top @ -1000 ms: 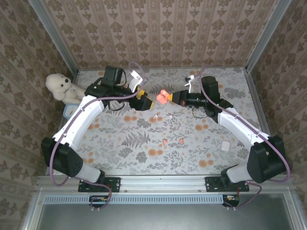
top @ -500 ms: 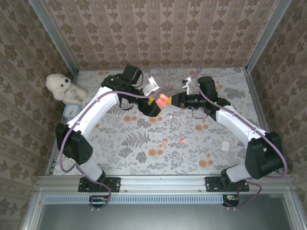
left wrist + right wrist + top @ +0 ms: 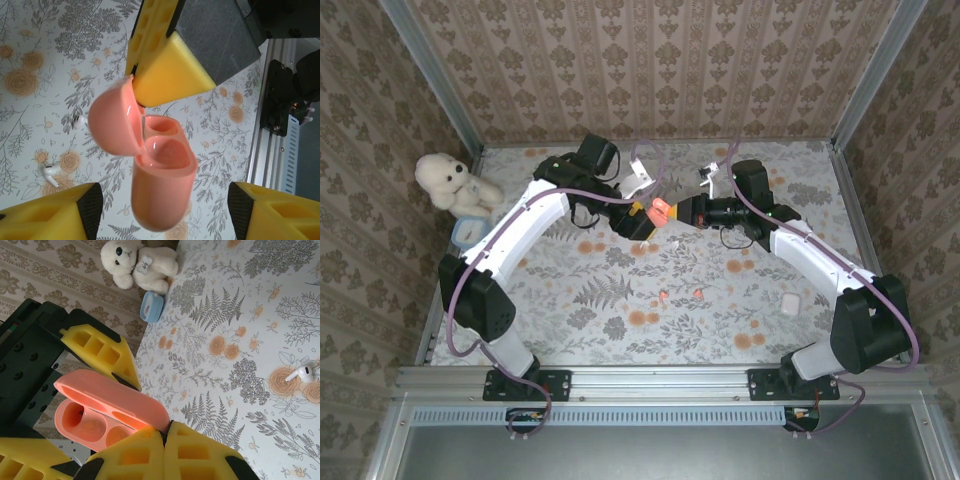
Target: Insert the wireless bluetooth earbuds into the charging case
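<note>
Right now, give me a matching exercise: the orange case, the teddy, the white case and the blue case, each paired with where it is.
Things:
1. orange case
2. teddy
3. white case
4. blue case

Places:
A. far left corner
B. lying at the near right
C. just in front of the teddy
D. in the right gripper, lid open

Pairs: 1-D, 2-A, 3-B, 4-C

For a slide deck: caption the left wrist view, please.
Right gripper presents the open, empty coral case; two white earbuds lie on the table.
</note>
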Controlling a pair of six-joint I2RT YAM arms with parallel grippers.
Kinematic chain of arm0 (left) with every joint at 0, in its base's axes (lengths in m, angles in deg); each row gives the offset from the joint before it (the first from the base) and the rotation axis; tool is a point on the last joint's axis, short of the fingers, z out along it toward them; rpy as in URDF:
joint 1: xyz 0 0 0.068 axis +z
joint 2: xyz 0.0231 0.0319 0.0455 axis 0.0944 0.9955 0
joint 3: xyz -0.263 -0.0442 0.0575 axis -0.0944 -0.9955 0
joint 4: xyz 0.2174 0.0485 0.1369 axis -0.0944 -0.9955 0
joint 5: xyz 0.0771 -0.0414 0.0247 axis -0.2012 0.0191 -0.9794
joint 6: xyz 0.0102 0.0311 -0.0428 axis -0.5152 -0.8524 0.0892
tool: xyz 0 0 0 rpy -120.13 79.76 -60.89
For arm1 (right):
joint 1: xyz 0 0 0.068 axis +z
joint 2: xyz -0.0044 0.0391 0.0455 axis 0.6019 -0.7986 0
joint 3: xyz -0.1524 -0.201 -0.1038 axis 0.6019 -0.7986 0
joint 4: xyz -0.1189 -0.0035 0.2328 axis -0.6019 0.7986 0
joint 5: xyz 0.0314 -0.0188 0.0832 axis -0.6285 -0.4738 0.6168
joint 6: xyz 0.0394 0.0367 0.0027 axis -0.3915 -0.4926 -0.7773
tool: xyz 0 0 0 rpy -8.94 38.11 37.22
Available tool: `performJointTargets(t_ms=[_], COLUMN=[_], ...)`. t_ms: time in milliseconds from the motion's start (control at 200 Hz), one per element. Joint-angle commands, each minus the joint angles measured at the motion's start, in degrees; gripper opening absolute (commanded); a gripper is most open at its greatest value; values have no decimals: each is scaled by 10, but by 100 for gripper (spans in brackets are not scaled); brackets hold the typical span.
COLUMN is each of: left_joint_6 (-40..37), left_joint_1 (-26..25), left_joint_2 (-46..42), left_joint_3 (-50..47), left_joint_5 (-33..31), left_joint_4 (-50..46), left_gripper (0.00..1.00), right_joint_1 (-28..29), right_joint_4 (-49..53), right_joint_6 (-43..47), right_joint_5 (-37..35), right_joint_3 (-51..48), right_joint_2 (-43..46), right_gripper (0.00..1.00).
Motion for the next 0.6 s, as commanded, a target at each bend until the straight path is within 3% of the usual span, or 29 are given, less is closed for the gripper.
performJointTargets(t_ms=[0,595], left_joint_6=[0,5], left_joint_1=[-2,1], left_joint_2=[4,13], left_joint_3=[16,13], left_joint_5=[32,60], left_joint_4=[17,32], left_gripper=[66,44], right_joint_1=[3,4], right_joint_4=[7,8], right_joint_6=[13,12], right_joint_5=[18,17], right_joint_3=[14,21], right_joint_2=[-2,-9], right_gripper=[0,0])
